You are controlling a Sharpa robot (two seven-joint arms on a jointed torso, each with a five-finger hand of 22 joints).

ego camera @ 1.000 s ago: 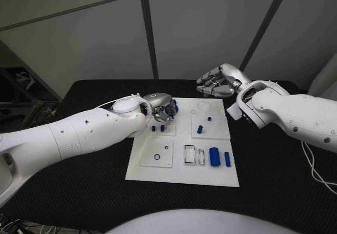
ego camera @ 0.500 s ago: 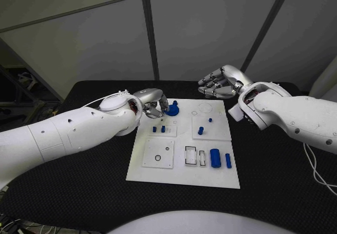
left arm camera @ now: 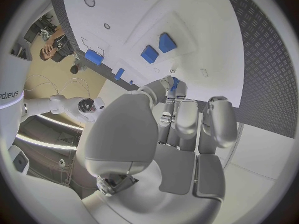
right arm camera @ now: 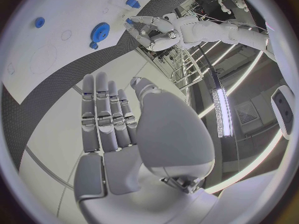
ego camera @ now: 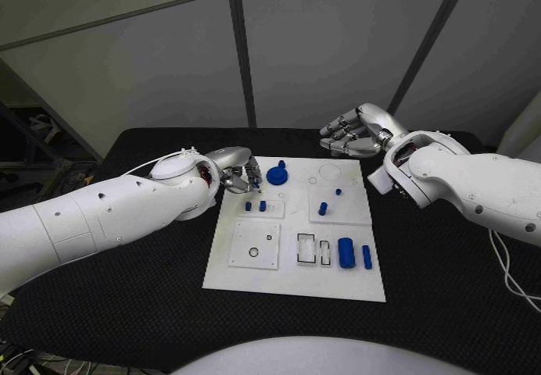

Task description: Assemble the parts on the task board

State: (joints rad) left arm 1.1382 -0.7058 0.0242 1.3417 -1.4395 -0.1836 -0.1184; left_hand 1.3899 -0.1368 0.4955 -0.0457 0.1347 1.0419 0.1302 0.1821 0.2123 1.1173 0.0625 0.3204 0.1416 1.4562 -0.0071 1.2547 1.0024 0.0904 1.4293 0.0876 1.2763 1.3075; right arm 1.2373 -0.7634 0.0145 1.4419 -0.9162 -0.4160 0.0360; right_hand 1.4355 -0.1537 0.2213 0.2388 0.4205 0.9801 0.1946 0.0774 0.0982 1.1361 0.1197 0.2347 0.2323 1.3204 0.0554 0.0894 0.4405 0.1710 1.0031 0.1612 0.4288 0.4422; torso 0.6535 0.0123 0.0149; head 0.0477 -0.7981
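The left hand (ego camera: 240, 173) is seen at the far left corner of the task board (ego camera: 295, 281), its fingers curled inward and pointing toward the blue gear (ego camera: 277, 174), which lies just beside the fingertips on the board. In the left wrist view a small blue piece (left arm camera: 175, 83) is seen at the fingertips; whether it is pinched or merely lies behind them cannot be told. The right hand (ego camera: 356, 129) is held above the counter (ego camera: 135, 312) beyond the board's far right corner, nothing in it; in the right wrist view its fingers (right arm camera: 107, 115) are stretched out side by side, straight. Two short blue pegs (ego camera: 255, 207) stand in a left block, one peg (ego camera: 321, 208) in the middle, and two blue cylinders (ego camera: 354, 255) lie near the right edge. The small holes and outlines on the board can be made out.
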